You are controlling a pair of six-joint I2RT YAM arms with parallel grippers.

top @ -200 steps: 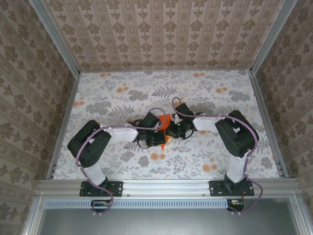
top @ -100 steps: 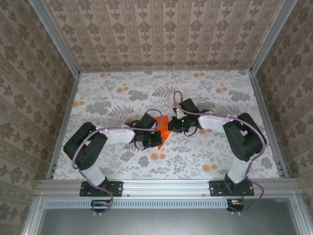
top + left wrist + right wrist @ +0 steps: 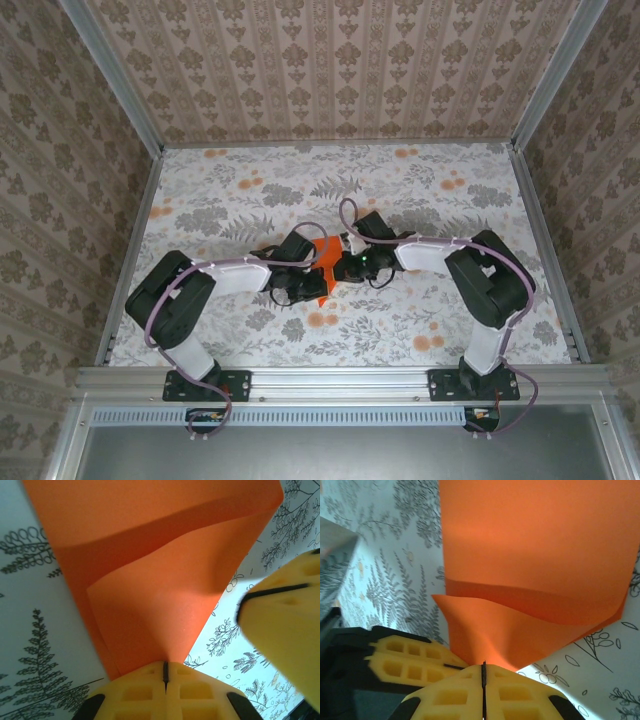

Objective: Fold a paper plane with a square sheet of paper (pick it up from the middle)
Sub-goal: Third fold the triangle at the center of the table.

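Count taken: two arms, two tools, one square sheet of paper, one desk.

The left arm [image 3: 235, 272] reached in from the left side of the desk [image 3: 250, 200], over a tablecloth [image 3: 440, 300] printed with grey leaves and pale orange flowers. The left tool [image 3: 165, 667] had its yellow fingers pressed together, with only a thin dark seam between them, pinching an edge of the paper. In the left wrist view the sheet narrowed down to that pinch and widened away from it.

The square sheet of paper [image 3: 322, 255], vivid orange, was held at the middle of the desk between the two tools, and only the left tool gripped it. It was folded rather than flat: both wrist views showed one layer lying over another with a soft curved crease between them. Seen from above, its visible long axis ran roughly from far to near, broader at the far end and slimmer toward the near end. Whether any part rested on the cloth could not be told.

The right tool [image 3: 483, 667] likewise had its fingers pressed together, but empty, close to the sheet, with a finger of the left tool just beside it. The right arm [image 3: 425, 252] reached in from the right, and the two wrists sat close together.
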